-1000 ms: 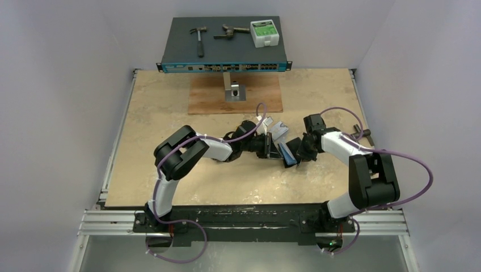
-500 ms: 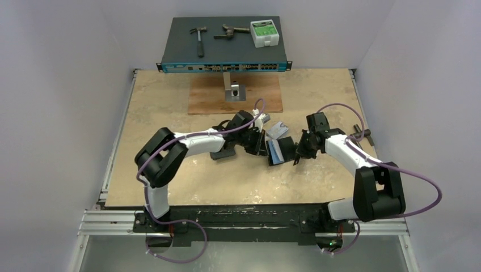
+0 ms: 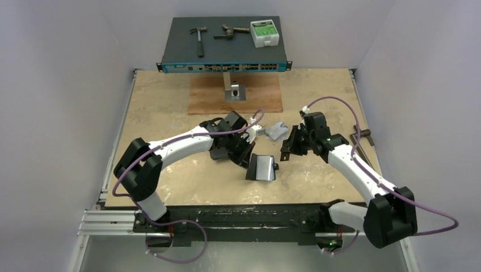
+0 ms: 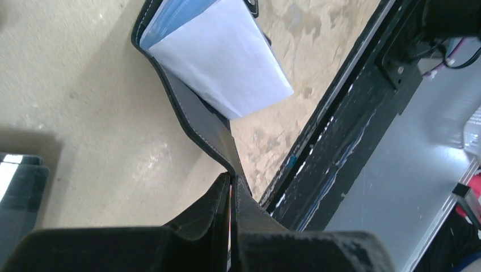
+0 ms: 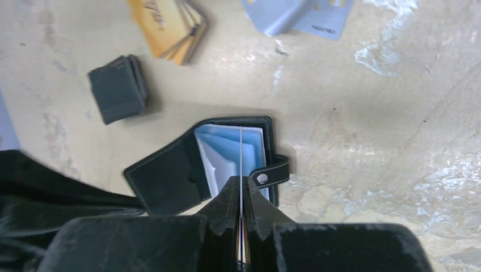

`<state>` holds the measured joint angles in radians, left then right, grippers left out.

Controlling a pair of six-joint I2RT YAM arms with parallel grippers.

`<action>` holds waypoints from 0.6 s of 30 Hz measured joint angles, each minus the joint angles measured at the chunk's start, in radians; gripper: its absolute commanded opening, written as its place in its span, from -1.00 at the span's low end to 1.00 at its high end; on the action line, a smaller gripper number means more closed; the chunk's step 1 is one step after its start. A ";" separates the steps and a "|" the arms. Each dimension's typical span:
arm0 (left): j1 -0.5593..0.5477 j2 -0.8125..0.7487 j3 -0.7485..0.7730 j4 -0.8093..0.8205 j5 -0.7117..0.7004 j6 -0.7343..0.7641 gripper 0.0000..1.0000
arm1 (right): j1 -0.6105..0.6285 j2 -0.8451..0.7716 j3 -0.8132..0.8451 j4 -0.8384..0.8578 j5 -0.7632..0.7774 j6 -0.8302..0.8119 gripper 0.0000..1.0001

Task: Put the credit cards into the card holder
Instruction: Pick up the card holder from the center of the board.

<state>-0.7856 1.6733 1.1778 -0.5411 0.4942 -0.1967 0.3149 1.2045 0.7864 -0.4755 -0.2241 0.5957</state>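
Beige desk (image 3: 187, 181) is seen under the open card holder (image 3: 261, 168), whose cover is pinched by the shut left claw (image 4: 231, 180); a credit card (image 5: 241, 150) is clamped edge-on in the closed right claw (image 5: 241, 184).

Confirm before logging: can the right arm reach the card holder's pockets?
Probably yes: the card holder lies open ahead of the right gripper and its card, the left gripper holds one flap, nothing covers the pockets.

light: bright, even overhead | shadows: soft | glare: card holder (image 4: 215, 73) pockets | wrist foregrounds blurred
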 measured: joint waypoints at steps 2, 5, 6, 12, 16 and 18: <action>0.000 0.002 -0.005 -0.036 0.000 0.019 -1.00 | 0.009 -0.044 0.000 0.008 -0.003 0.002 -1.00; 0.000 0.002 -0.018 -0.054 -0.001 0.035 -1.00 | 0.027 -0.083 0.000 0.029 0.004 0.003 -1.00; 0.000 0.003 -0.021 -0.055 -0.001 0.037 -1.00 | 0.037 -0.085 0.000 0.035 0.005 0.003 -1.00; 0.018 0.040 -0.030 -0.053 -0.005 0.059 -1.00 | 0.142 -0.015 -0.032 0.090 0.023 0.007 -1.00; 0.036 0.055 -0.031 -0.053 -0.012 0.063 -1.00 | 0.193 0.005 -0.053 0.101 0.024 0.008 -1.00; 0.043 0.055 -0.031 -0.052 -0.015 0.068 -1.00 | 0.195 0.002 -0.053 0.103 0.031 0.008 -1.00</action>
<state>-0.7425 1.7283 1.1465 -0.5934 0.4789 -0.1287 0.5102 1.2064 0.7334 -0.3729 -0.1932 0.6033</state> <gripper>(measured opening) 0.007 0.004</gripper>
